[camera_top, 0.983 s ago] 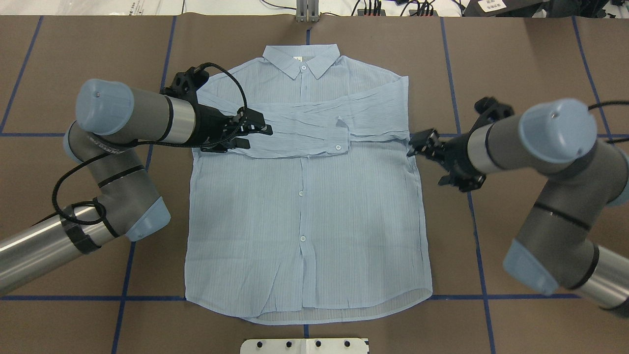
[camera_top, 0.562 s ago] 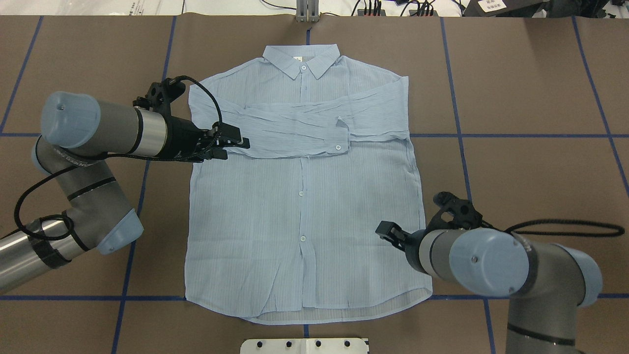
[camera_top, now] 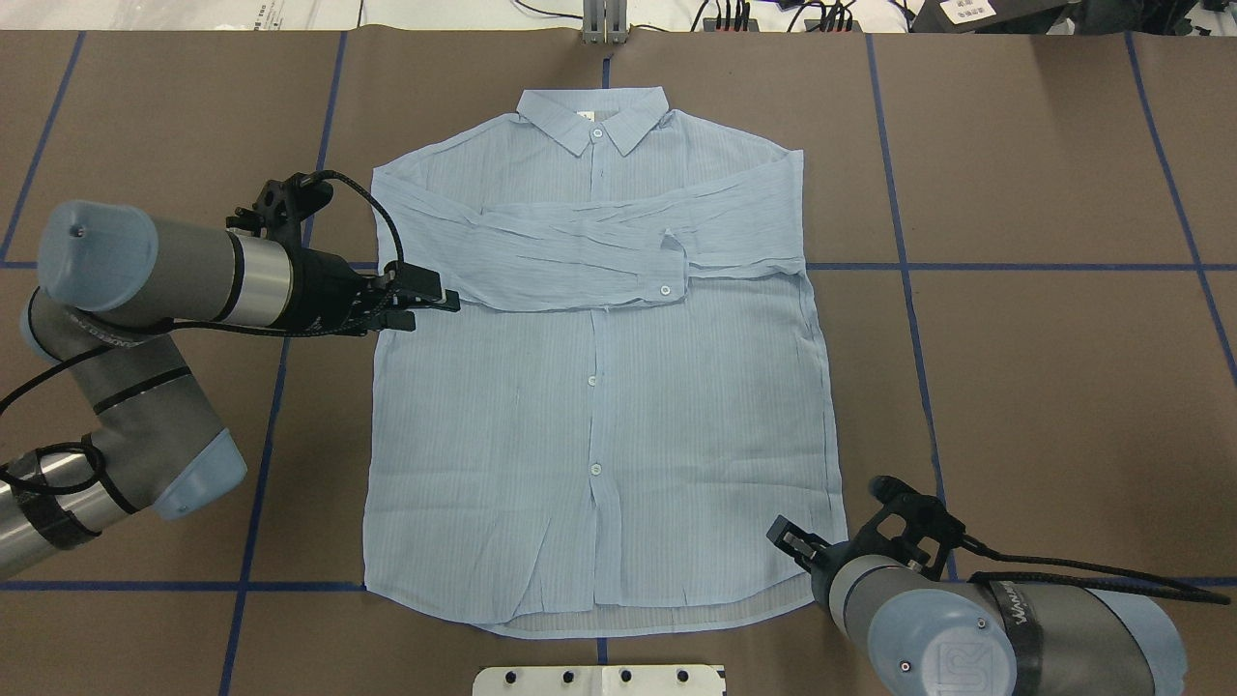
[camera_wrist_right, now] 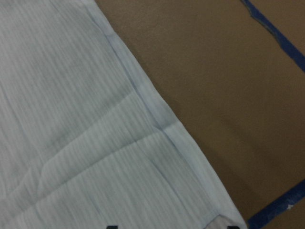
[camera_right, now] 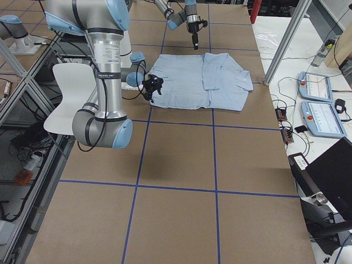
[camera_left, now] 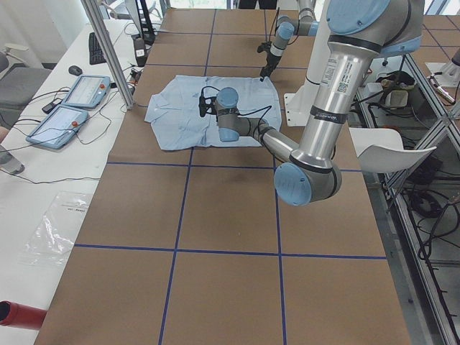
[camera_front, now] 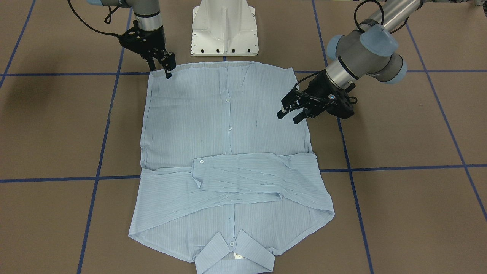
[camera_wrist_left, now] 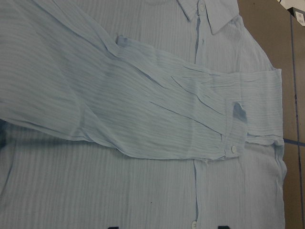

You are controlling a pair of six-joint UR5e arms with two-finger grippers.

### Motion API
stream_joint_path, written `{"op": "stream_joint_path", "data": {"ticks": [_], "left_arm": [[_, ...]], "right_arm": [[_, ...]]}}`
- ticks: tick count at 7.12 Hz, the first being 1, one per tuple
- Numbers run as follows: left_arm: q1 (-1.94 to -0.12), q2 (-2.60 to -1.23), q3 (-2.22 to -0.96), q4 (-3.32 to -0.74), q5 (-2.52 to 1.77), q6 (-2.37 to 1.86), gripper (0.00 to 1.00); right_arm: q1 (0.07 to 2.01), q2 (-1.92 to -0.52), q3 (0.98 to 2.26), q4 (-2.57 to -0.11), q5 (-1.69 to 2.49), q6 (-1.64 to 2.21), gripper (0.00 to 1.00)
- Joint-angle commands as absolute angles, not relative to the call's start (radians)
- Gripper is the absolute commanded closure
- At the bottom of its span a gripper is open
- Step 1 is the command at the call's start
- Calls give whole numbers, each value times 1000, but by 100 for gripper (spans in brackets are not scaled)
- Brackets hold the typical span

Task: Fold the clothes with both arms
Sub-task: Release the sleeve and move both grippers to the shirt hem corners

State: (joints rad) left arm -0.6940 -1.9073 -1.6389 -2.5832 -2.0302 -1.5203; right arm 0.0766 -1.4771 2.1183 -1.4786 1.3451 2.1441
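The light blue striped shirt [camera_top: 599, 435] lies flat and buttoned on the brown table, collar at the far side, both sleeves folded across the chest. It also shows in the front view [camera_front: 224, 125] and in both wrist views [camera_wrist_left: 143, 181] [camera_wrist_right: 71, 119]. My left gripper [camera_top: 430, 304] is open and empty, hovering at the shirt's left edge just below the folded sleeve; the front view [camera_front: 288, 117] shows its jaws apart. My right gripper [camera_top: 788, 539] is open and empty over the hem's right corner, and it also shows in the front view [camera_front: 160, 71].
The white pedestal base [camera_front: 224, 26] stands just in front of the hem. Blue tape lines [camera_top: 908, 266] cross the brown table top [camera_top: 1044, 367]. Teach pendants [camera_right: 316, 85] and cables lie on a side bench beyond the collar end.
My left gripper has drawn back to the left, off the folded sleeve to the shirt's side edge. My right arm has swung from beside the right sleeve fold down to the hem corner. The shirt has not moved.
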Motion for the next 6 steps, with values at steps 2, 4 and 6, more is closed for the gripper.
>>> {"op": "stream_joint_path", "data": {"ticks": [2,4,6], "left_arm": [[-689,-1907,-1638,-2585,-2026,-1522,23],[-687,-1905,-1629,-2592,-2025,-1520,21],[-687,-1905,-1629,-2594,-2025,-1520,21]], "right_arm": [[74,-1496,2125,-1529,1342,2143,22],[63,-1496,2117,-1531,1342,2144,31],[61,-1491,2115,-1536,1341,2148,71]]}}
